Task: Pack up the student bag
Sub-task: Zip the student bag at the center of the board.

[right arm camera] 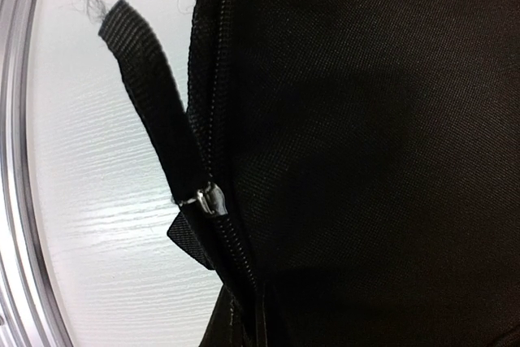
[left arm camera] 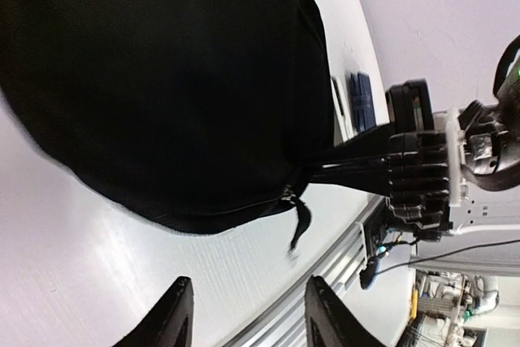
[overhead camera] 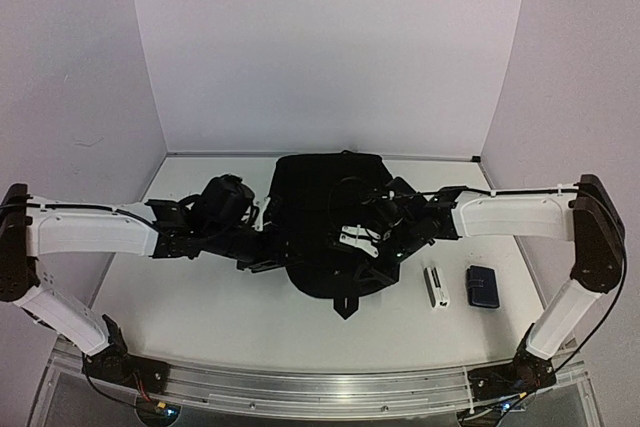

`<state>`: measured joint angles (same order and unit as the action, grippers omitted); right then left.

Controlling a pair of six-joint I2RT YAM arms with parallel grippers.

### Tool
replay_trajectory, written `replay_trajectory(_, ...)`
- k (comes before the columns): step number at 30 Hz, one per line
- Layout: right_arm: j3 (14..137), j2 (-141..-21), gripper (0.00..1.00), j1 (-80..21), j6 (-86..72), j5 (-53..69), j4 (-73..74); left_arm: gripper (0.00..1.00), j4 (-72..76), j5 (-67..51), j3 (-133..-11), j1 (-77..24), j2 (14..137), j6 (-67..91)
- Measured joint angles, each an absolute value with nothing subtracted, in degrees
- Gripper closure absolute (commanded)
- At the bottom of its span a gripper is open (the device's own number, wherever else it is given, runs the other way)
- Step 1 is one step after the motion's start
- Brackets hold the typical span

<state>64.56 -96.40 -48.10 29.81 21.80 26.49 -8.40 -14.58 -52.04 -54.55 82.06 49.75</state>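
Observation:
The student bag (overhead camera: 318,209) is a large black backpack lying flat in the middle of the table. Its zip slider (right arm camera: 210,199) and a black pull strap (right arm camera: 146,95) sit at its near edge. My left gripper (overhead camera: 262,253) is at the bag's left near edge; in the left wrist view it (left arm camera: 249,305) is open and empty over bare table, just short of the bag (left arm camera: 162,79). My right gripper (overhead camera: 368,265) is on the bag's near right edge. In the left wrist view its fingers (left arm camera: 349,160) are closed together on the fabric beside the zip (left arm camera: 289,194).
A small white item (overhead camera: 437,285) and a small dark-blue case (overhead camera: 482,286) lie on the table right of the bag. The metal rail (overhead camera: 320,387) runs along the table's near edge. White walls enclose the back and both sides.

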Motion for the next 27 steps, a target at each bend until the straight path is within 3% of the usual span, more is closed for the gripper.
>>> replay_trajectory(5, 64.4, -96.1, 1.0, -48.1, 29.5, 21.6, 26.5, 0.37, -10.7, -8.7, -48.9, -52.4, 74.3, 53.3)
replay_trajectory(11, 64.4, -96.0, 1.0, -48.3, 28.6, 20.7, 26.5, 0.43, -10.6, -7.7, -48.9, -50.6, 77.0, 55.6)
replay_trajectory(16, 63.7, -95.2, 1.0, -48.5, 28.2, 19.7, 25.9, 0.56, -9.9, -8.8, -50.1, -50.5, 83.3, 55.4)
replay_trajectory(21, 63.0, -94.0, 1.0, -48.9, 27.9, 18.5, 25.2, 0.77, -9.2, -10.8, -55.1, -50.5, 88.7, 54.0)
replay_trajectory(24, 62.6, -93.6, 1.0, -49.2, 27.8, 17.7, 25.0, 0.74, -8.4, -12.4, -59.2, -50.5, 91.7, 52.9)
replay_trajectory(27, 62.6, -93.5, 1.0, -49.4, 27.8, 17.2, 24.9, 0.62, -7.5, -13.8, -61.8, -50.4, 93.9, 52.0)
